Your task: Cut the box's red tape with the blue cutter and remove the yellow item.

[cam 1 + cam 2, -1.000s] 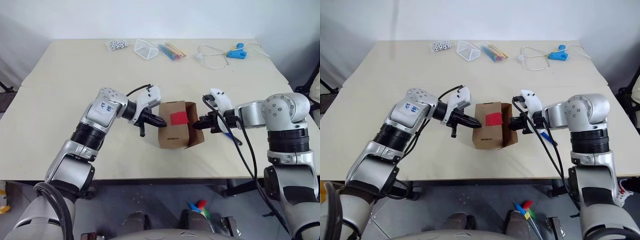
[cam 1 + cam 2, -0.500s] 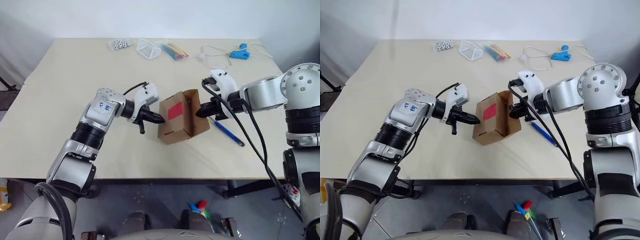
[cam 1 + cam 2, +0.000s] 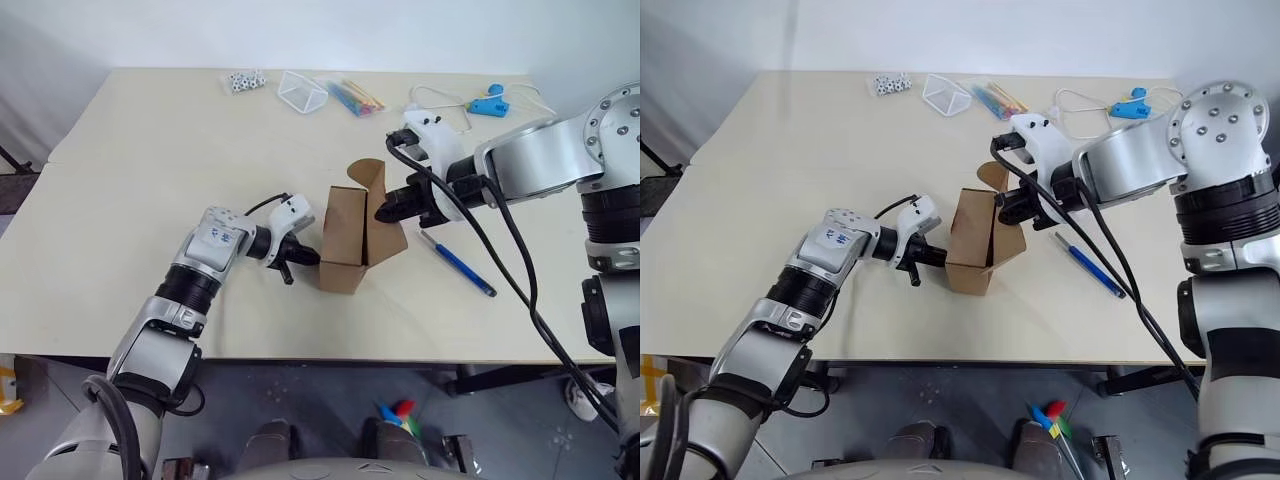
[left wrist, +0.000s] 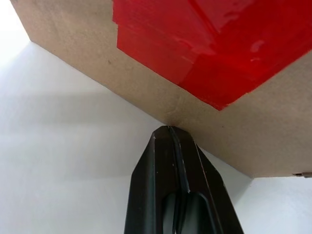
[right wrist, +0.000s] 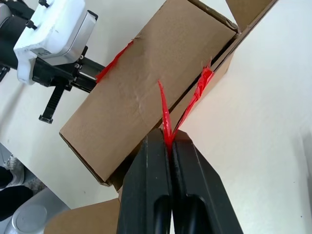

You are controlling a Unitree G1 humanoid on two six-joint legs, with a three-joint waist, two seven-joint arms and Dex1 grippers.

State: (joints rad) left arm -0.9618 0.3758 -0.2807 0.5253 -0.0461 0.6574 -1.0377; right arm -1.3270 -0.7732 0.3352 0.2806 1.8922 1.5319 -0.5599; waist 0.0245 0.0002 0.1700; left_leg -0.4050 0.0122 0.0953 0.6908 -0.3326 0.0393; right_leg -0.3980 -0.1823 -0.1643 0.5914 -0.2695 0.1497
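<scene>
With the blue cutter (image 3: pixel 456 263) lying on the surface, the closed right claw (image 5: pixel 168 141) pinches a strip of the red tape (image 4: pixel 195 44) while the closed, empty left claw (image 4: pixel 170 130) braces the box (image 3: pixel 352 238), so the opening step is in hand; next, the flap needs lifting clear.

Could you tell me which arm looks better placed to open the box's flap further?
Right, probably: the right gripper is shut on the red tape at the box flap, while the left gripper, shut, only presses its side.

The box (image 3: pixel 350 238) stands mid-table, hemmed by the left gripper (image 3: pixel 314 258) on one side and the right gripper (image 3: pixel 385 211) on the other. The blue cutter (image 3: pixel 456 263) lies just beside it. The near table edge (image 3: pixel 300 340) stays bare.
</scene>
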